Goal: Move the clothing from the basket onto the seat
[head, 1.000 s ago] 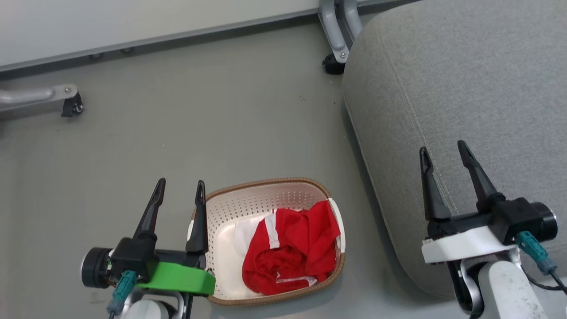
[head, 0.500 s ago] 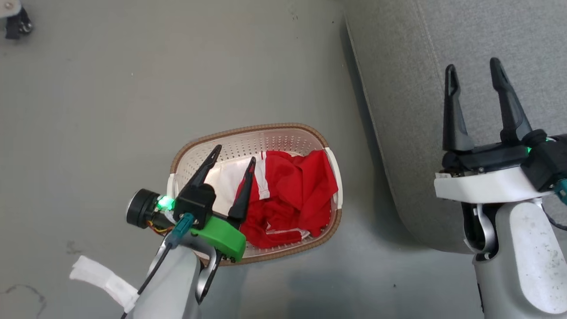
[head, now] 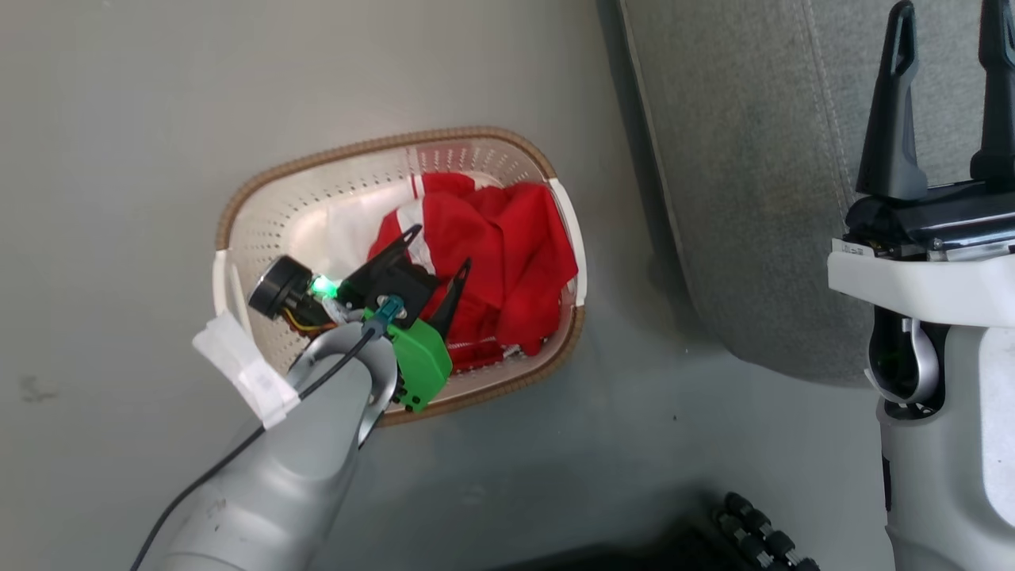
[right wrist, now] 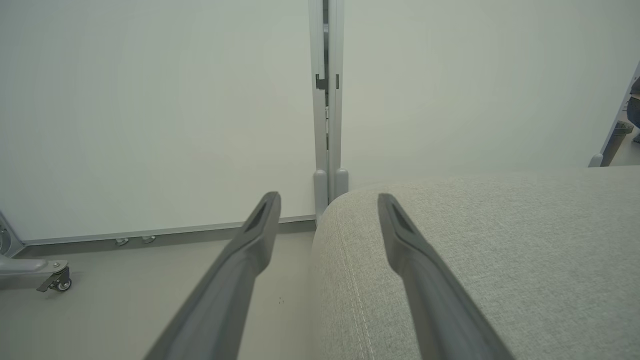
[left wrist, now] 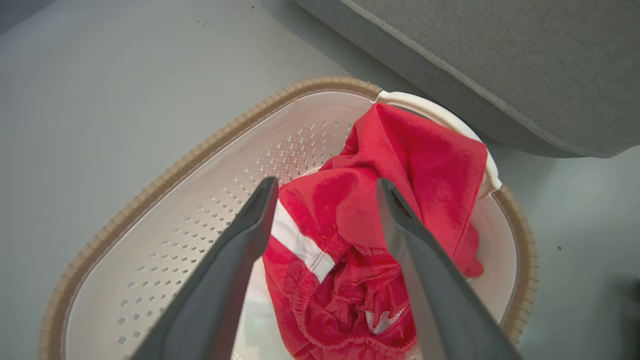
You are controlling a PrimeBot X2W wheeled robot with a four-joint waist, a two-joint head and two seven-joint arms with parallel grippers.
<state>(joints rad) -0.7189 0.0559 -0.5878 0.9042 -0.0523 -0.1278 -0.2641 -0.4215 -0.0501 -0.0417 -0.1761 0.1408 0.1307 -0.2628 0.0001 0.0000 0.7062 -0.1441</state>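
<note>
Fingers spread apart, the left gripper [head: 441, 247] points down into the cream perforated plastic basket [head: 317, 155] with the crumpled red-and-white fabric clothing [head: 507, 238] just ahead between its tips — far nearer than the right gripper [head: 947, 16], likewise spread, over the light-grey upholstered seat [head: 737, 159].

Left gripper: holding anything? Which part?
Nothing held. The left gripper is open, fingers spread over the crumpled red fabric clothing with white stripes inside the cream perforated plastic basket. The right gripper is open and empty.
</note>
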